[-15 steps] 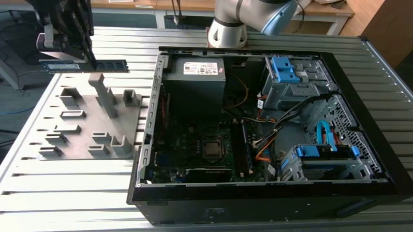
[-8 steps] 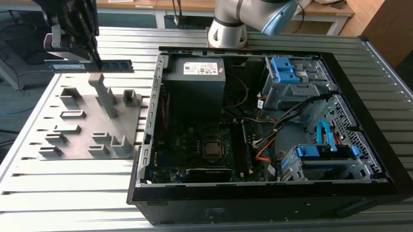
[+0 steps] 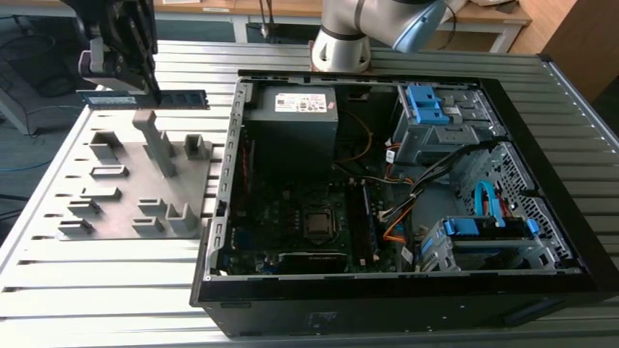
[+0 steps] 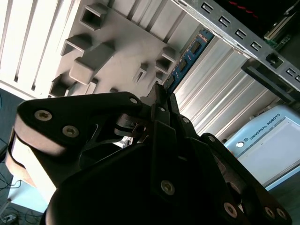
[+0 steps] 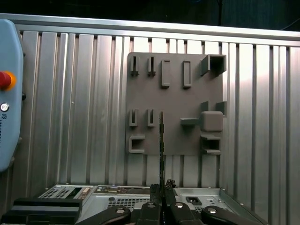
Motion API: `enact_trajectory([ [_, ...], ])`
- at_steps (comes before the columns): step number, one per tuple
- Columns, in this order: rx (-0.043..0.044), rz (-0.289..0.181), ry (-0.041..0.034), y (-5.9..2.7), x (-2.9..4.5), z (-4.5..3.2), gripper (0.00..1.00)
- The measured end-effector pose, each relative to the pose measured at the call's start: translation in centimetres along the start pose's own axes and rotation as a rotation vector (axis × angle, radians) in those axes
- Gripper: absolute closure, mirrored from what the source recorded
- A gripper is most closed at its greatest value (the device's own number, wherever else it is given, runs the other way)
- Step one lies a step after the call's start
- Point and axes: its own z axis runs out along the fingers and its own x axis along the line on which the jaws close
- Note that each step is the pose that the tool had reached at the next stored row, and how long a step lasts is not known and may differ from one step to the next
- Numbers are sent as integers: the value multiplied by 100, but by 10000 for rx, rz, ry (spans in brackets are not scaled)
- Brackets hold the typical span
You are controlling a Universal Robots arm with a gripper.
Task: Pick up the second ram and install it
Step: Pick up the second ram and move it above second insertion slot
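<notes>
End effector point(image 3: 124, 88) with second ram point(image 3: 180, 98) above grey holder plate point(image 3: 126, 192), open case point(image 3: 406, 299) alongside.

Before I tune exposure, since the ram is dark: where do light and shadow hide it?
Exterior view: the second ram stands clear against the pale table, but the case interior is shadowed. First wrist view: it is a thin dark line over the grey holder plate. Second wrist view: the dark jaws cover all but its bluish end.
</notes>
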Motion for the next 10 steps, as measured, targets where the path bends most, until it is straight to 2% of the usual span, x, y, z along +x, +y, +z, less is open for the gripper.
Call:
enact_trajectory([
  [10, 0, 0, 0, -191, 4, -6, 86],
])
